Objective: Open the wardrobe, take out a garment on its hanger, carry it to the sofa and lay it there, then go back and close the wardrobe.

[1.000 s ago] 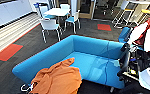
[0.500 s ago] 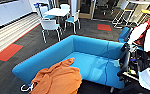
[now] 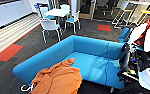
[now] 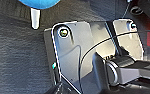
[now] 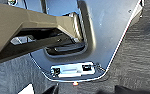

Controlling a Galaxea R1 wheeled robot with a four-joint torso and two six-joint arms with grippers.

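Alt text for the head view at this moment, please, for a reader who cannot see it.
An orange garment lies spread on the near end of a blue sofa, its white hanger hook sticking out past the sofa's edge. Behind the sofa, white chairs stand around a white table on dark carpet with orange patches.

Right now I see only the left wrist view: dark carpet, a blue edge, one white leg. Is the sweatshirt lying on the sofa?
Observer: Yes, the orange sweatshirt lies spread on the seat of the blue sofa, at its near-left end.
Operator: And the hanger?
Observer: A white hanger hook pokes out at the sweatshirt's near-left corner.
Operator: What stands behind the sofa?
Observer: A white table with white chairs around it.
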